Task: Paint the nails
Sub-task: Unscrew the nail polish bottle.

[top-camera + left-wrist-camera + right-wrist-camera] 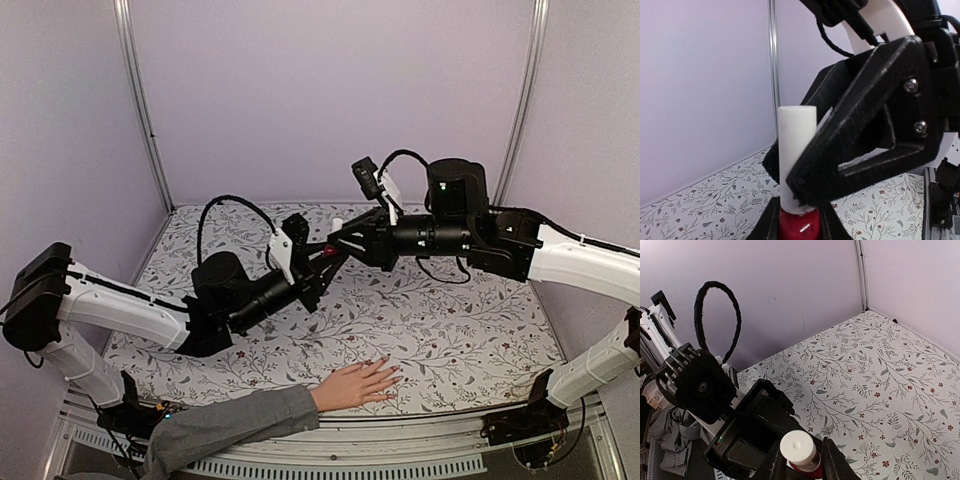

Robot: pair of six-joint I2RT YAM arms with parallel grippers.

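Jaws of the left gripper (325,254) are closed on a small red bottle (329,249), held upright above the middle of the table (470,330). The jaws of the right gripper (341,229) are opening around the bottle's white cap (338,223) from the other side. The two grippers meet nose to nose over the flowered table cover, well above it. In the left wrist view the red bottle (799,226) sits between that arm's own black fingers (768,225) at the bottom edge. The white cap (795,150) rises straight up from it, and one black finger of the right gripper (860,145) crosses in front of the cap. The right wrist view looks down on the round top of the cap (798,446), with that gripper's fingers (832,460) loose on either side and a sliver of red showing below. The nails (393,376) are at the tips of a pale hand (352,386) that lies flat, palm down, near the front edge of the table. The hand's fingers point right, and its grey sleeve (230,425) trails off to the left. The hand is well apart from both grippers and the bottle. The nails are too small in the overhead view to tell which are red.
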